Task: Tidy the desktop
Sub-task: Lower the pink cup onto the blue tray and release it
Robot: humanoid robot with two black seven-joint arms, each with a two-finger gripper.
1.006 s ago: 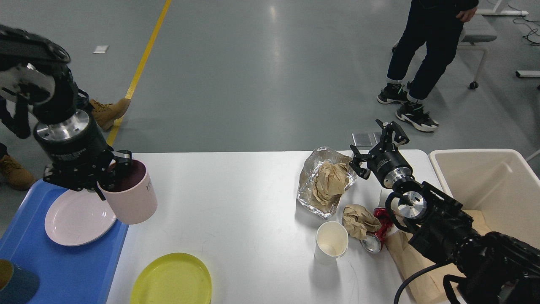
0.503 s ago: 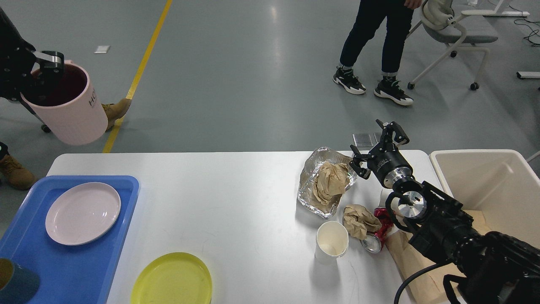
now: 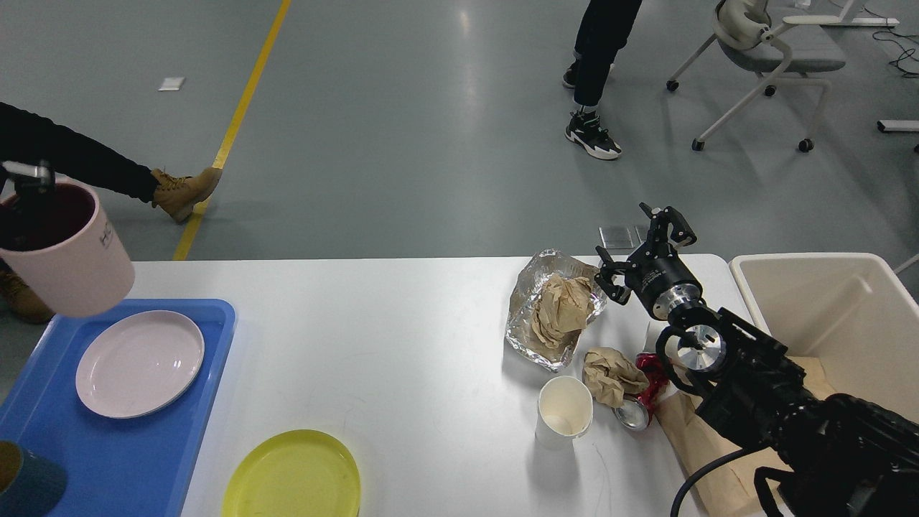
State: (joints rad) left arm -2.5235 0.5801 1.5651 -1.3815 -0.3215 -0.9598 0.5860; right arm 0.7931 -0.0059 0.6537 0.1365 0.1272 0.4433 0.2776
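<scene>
Desktop (image 3: 402, 323) white, grey floor (image 3: 431, 143) beyond

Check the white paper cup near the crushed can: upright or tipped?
Upright: the white paper cup stands on the desktop, its round mouth facing up.

Lab or workshop hall: grey sealed floor (image 3: 431, 143), yellow floor line (image 3: 237, 122), wheeled office chair (image 3: 761, 50).

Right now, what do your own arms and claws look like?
My right arm is thick and matte black, built of chunky segments with shiny silver metal rings and a round silver disc at the joints. A black cable loops beneath it. The right gripper is a small black claw. Of the left gripper, only a grey-tipped sliver shows.
</scene>
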